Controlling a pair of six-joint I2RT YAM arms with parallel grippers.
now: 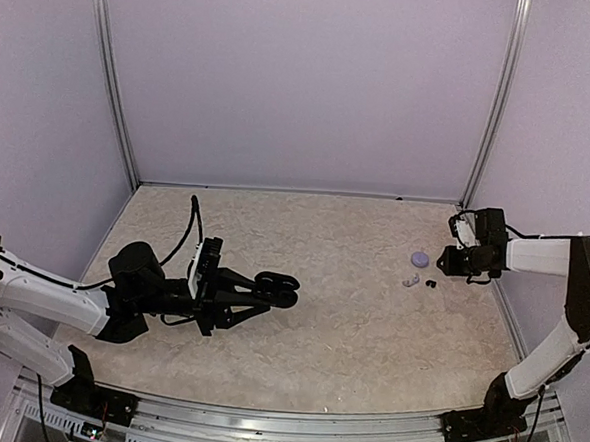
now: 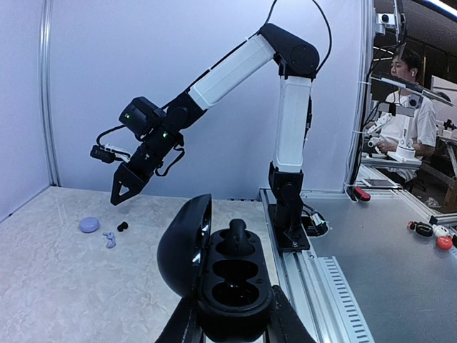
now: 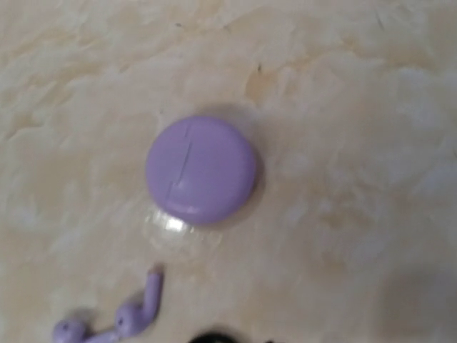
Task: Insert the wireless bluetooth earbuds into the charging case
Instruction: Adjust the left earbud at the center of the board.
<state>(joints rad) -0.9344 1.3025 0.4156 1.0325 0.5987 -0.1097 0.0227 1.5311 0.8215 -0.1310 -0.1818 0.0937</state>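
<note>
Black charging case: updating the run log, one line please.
left gripper shut on open black charging case | one seated earbud | right gripper near lavender case | loose black earbud on table

The left arm point(image 1: 40, 301) and right arm point(image 2: 228, 68) have white links and black joints. Black cables point(image 1: 193, 217) loop externally. A green indicator point(image 2: 128, 113) marks the right wrist.
</note>
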